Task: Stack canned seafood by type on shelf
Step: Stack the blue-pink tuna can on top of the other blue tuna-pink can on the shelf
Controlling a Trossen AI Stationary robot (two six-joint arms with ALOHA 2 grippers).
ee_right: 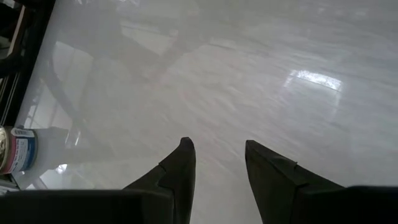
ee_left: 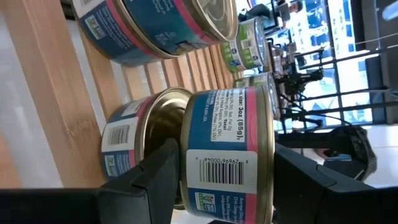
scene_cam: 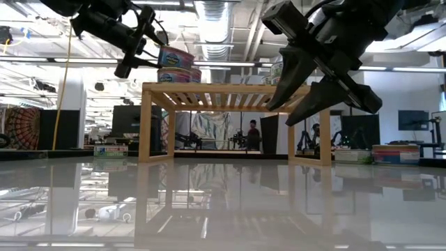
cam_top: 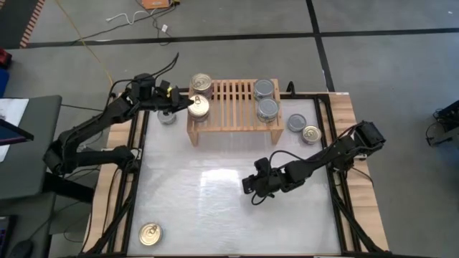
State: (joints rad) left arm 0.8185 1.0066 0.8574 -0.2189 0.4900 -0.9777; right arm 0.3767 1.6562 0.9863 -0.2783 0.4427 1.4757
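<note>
The light-wood shelf [cam_top: 233, 115] stands at the table's far middle. On its left end are three gold-topped cans [cam_top: 201, 84] [ee_left: 130, 140], two of them stacked at the back. My left gripper [ee_left: 227, 171] is shut on a fourth blue-and-pink can [ee_left: 230, 137], held just above the nearest of the three. Two silver-topped cans [cam_top: 265, 89] [cam_top: 267, 109] sit on the shelf's right end. My right gripper [cam_top: 252, 188] hangs open over the table's middle with nothing between its fingers [ee_right: 180, 162]. My left gripper pinches the can between its two fingers by its flat ends [ee_left: 188, 155], one finger [ee_left: 163, 168] under its bottom and the other over its top. The fingers come nearly level from the table's left side. The can hangs about upright just over the gold top of the can below.
Loose cans stand on the table: a silver one [cam_top: 167, 115] left of the shelf, a silver one [cam_top: 296, 122] and a gold one [cam_top: 311, 134] to its right, and a gold one [cam_top: 149, 233] at the near left corner. The shelf's middle slats are bare.
</note>
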